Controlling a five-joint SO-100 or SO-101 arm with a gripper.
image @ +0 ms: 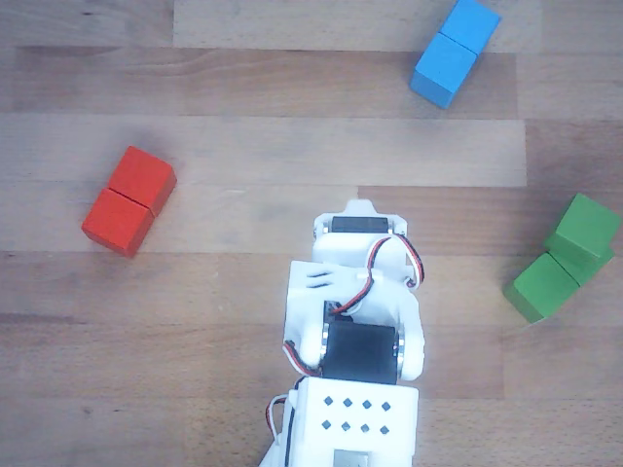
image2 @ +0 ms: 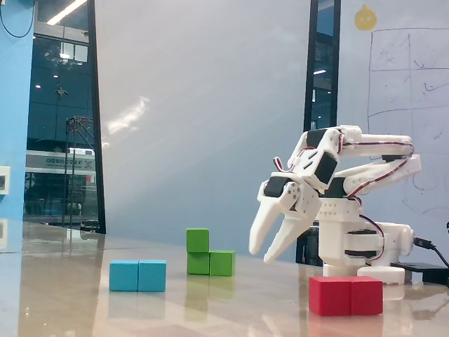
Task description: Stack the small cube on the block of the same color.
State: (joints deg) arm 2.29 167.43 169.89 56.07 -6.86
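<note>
claw (image2: 266, 255): spread, nothing between the fingers; tips point down-left in the fixed view, hanging above the surface, not touching it. Hidden under the arm body in the other view.
arm (image2: 358, 151): folded low over its base in the fixed view; in the other view it fills the bottom centre (image: 355, 331), white shell with red/black wires showing.
small cube (image2: 198, 240): green, sitting on top of the left end of the green block in the fixed view, upright, edges roughly flush. In the other view (image: 584, 224) it is at the right edge, over the far half of the block.
green block (image2: 222, 263): two-cube long, flat on the surface, right half bare in the fixed view; the bare half is the nearer one in the other view (image: 541, 288).
claw vs stack: apart; claw is right of the stack in the fixed view, with clear gap.
blue block (image2: 138, 276): left of the green stack and nearer the camera in the fixed view; top right in the other view (image: 455, 52).
red block (image2: 346, 295): front right in the fixed view, below the claw and arm; left side in the other view (image: 128, 199).
surface (image: 243, 146): wood planks, glossy.
</note>
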